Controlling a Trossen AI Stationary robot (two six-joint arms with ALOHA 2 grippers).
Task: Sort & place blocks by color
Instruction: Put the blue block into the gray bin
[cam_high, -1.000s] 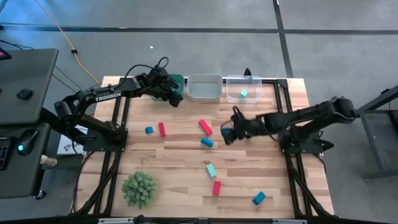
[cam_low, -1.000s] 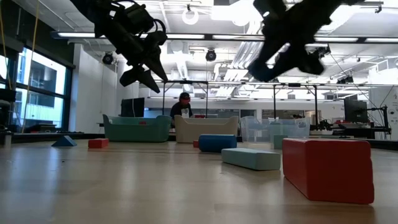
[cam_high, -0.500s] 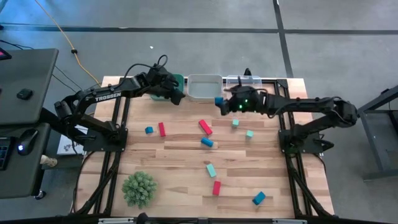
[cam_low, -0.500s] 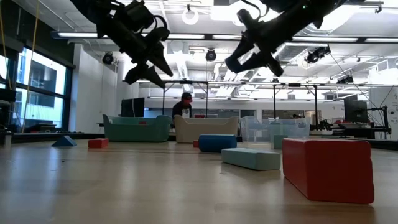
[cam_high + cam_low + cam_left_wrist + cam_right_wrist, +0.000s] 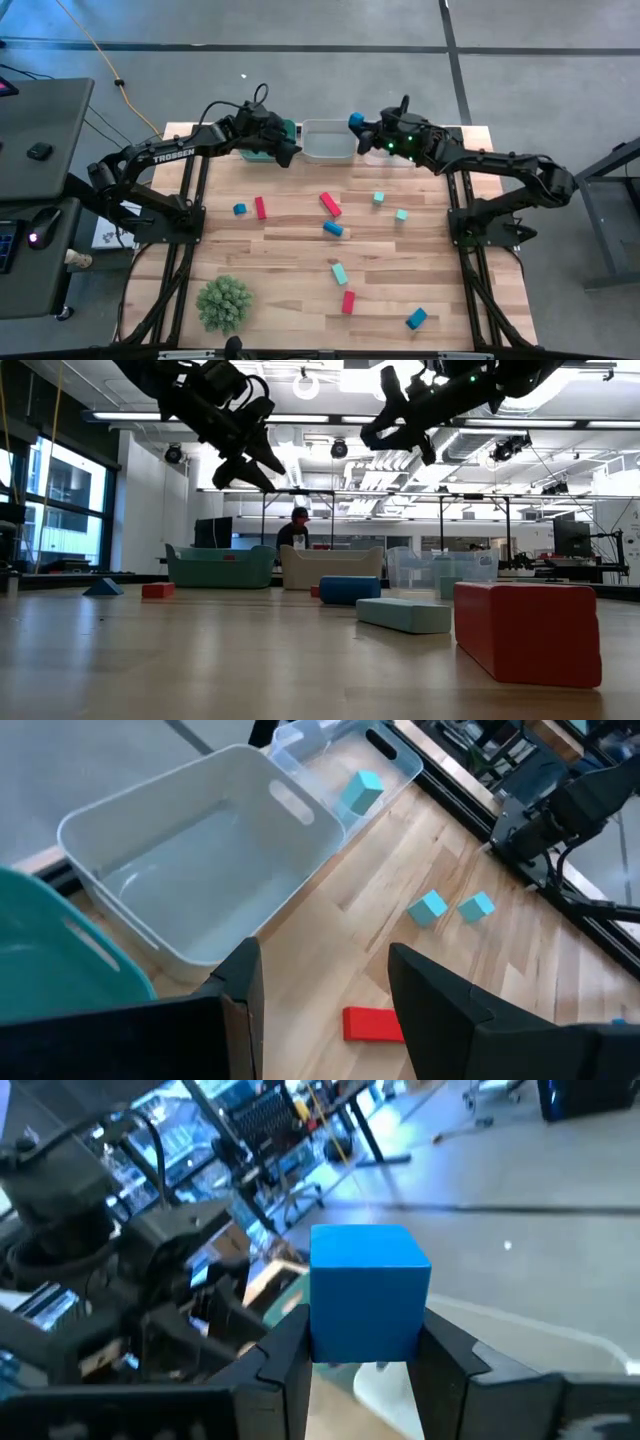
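Fingers of the right gripper [image 5: 362, 1370] clamp a blue cube [image 5: 367, 1292] by two opposite faces; in the high view you hold it high at about 12 o'clock of the table, over the far rim of the white bin [image 5: 328, 141]. Left gripper [image 5: 284, 155] hangs at 11 o'clock over the teal bin [image 5: 50, 955], fingers apart and holding nothing.

You do this step well, I judge, by bringing the cube squarely over the bin you mean for blue, then dropping low before you let go, so it does not bounce out. The clear bin [image 5: 335, 765] already holds a teal cube [image 5: 362, 791], so keep blue out of it.

The bins sit close along the far edge and the two wrists are near each other there; leave sideways room. Open board lies from 3 to 9 o'clock, with blocks scattered mid-table and a green plant ball [image 5: 224, 302] at 7 o'clock.
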